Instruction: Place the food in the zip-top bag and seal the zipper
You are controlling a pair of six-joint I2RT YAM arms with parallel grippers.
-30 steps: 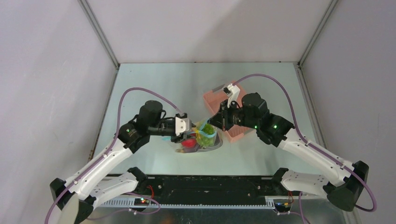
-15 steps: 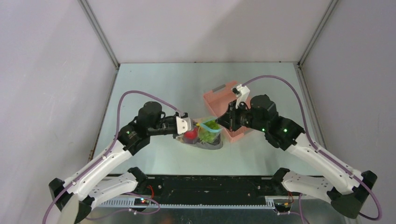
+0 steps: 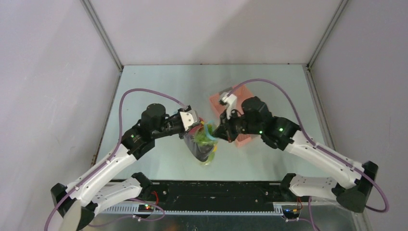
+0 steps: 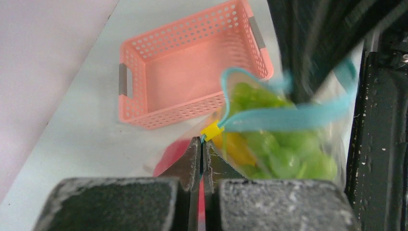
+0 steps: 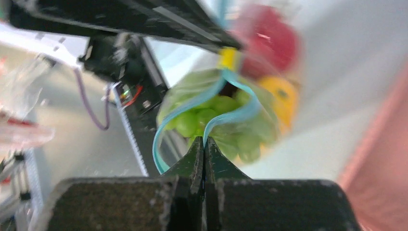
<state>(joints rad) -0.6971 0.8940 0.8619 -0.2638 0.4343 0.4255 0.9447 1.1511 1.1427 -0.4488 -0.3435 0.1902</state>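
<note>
The zip-top bag (image 3: 204, 148), already held by both grippers a second ago, now hangs mid-frame. The jaws of the left gripper (image 4: 201, 144) and right gripper (image 5: 204, 146) each pinch the zipper (image 4: 284, 118). Its mouth gapes, so sealing is outstanding.

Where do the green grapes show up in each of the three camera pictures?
Top external: the green grapes sit at the centre, inside the bag.
Left wrist: right of centre, behind the blue zipper.
Right wrist: centre, framed by the zipper.
Shared landmark: the blue zipper.
</note>
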